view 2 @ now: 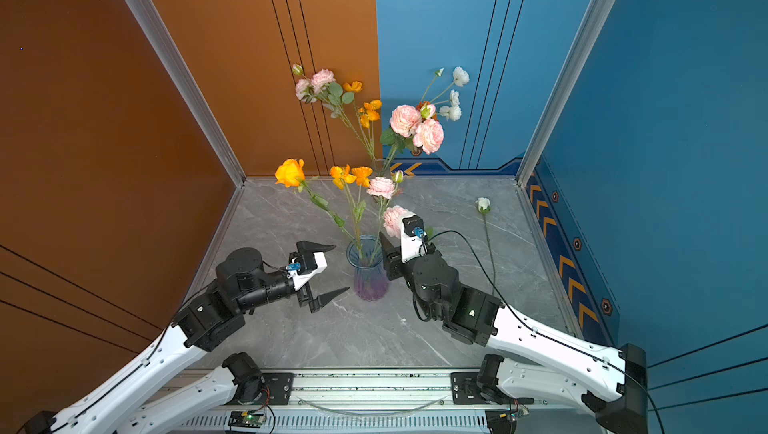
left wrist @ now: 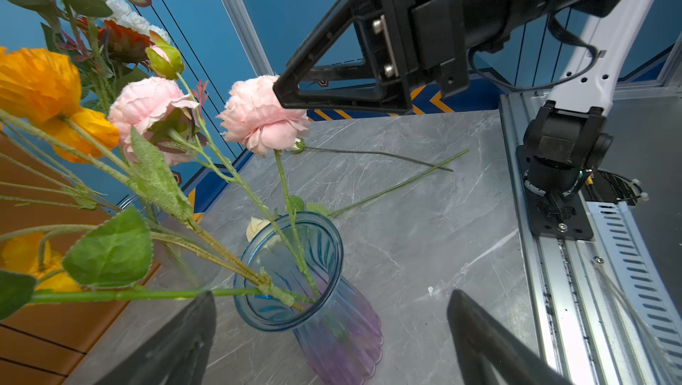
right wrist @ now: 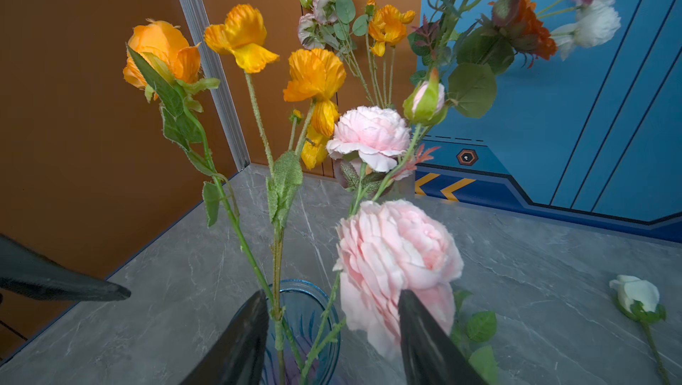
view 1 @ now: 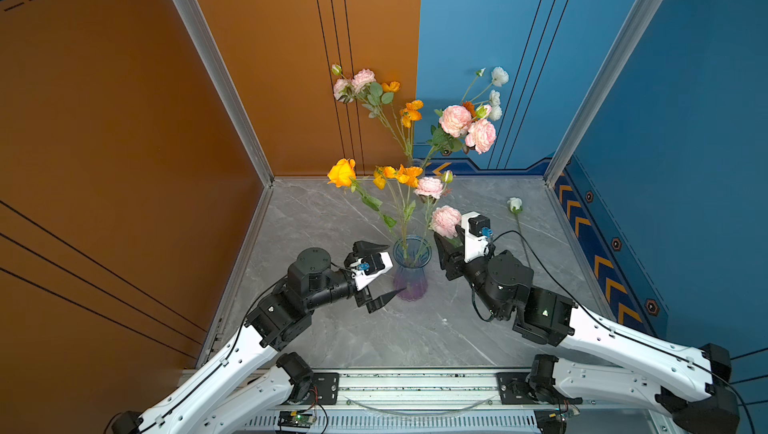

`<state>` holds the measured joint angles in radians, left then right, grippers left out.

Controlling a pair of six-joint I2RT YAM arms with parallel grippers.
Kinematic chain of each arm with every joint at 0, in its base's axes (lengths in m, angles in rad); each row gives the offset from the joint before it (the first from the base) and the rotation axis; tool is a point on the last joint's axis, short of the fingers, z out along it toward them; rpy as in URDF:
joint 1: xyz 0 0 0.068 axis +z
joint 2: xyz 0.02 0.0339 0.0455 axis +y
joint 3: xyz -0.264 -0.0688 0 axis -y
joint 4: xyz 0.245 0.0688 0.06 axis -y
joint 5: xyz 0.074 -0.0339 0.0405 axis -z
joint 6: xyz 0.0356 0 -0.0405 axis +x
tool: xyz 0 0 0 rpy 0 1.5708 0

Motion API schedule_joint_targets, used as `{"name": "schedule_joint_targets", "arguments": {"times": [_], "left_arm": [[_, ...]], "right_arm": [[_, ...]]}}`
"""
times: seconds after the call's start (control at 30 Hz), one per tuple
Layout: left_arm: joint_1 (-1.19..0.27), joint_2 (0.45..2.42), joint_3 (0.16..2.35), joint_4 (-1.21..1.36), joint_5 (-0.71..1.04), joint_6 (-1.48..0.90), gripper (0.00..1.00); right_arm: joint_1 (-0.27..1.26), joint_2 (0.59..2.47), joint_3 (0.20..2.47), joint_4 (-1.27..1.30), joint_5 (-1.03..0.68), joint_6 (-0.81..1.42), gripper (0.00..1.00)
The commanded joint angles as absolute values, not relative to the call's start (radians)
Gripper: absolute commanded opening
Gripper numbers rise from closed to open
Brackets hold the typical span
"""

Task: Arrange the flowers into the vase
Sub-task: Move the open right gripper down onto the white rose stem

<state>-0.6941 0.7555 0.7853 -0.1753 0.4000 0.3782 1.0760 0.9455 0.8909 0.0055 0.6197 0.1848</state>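
A blue-to-purple glass vase [view 1: 411, 269] [view 2: 368, 274] [left wrist: 324, 313] [right wrist: 313, 302] stands mid-table and holds several flowers: an orange rose [view 1: 342, 172], orange poppies [view 1: 401, 175] and pink ruffled blooms [view 1: 429, 186]. A lower pink bloom [view 1: 444, 221] [right wrist: 398, 250] leans right with its stem in the vase. My left gripper [view 1: 397, 267] [left wrist: 331, 294] is open, its fingers pointing toward the vase from the left without touching it. My right gripper [right wrist: 331, 292] is open just right of the rim, with the stems loose between its fingers. A white rose [view 1: 514, 204] [right wrist: 636, 292] lies on the table.
A second bouquet [view 1: 467, 126] of pink, white and orange blooms stands against the back wall. A cream bud [left wrist: 256, 228] on a long green stem lies beside the vase. Orange and blue walls enclose the grey table [view 1: 374, 336]; a metal rail [view 1: 415, 386] runs along the front.
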Motion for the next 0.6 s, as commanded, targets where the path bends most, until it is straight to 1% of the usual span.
{"name": "schedule_joint_targets", "arguments": {"times": [0.0,0.07,0.1,0.13,0.2,0.23,0.33,0.37,0.43,0.57], "left_arm": [[-0.707,0.779,0.798,-0.179,0.455,0.350,0.98],[-0.723,0.799,0.802,-0.179,0.460,0.344,0.98],[-0.733,0.808,0.802,-0.179,0.460,0.342,0.98],[-0.747,0.820,0.803,-0.179,0.458,0.341,0.98],[-0.776,0.847,0.805,-0.179,0.448,0.337,0.98],[-0.792,0.860,0.807,-0.179,0.437,0.336,0.98],[-0.835,0.900,0.808,-0.179,0.388,0.327,0.98],[-0.843,0.910,0.812,-0.179,0.376,0.329,0.98],[-0.851,0.922,0.819,-0.218,0.371,0.331,0.98],[-0.853,0.914,0.815,-0.223,0.368,0.343,0.98]], "right_arm": [[1.035,0.880,0.853,-0.206,0.748,0.234,0.59],[0.975,0.845,0.845,-0.329,0.820,0.338,0.58],[0.928,0.831,0.842,-0.392,0.813,0.393,0.58],[0.861,0.819,0.837,-0.454,0.768,0.448,0.58],[0.699,0.816,0.824,-0.544,0.626,0.530,0.58],[0.596,0.834,0.822,-0.584,0.525,0.562,0.58],[0.364,0.945,0.825,-0.638,0.215,0.565,0.55],[0.322,0.998,0.831,-0.649,0.145,0.552,0.56],[0.276,1.117,0.852,-0.667,0.060,0.498,0.56],[0.269,1.375,0.932,-0.680,-0.037,0.365,0.55]]}}
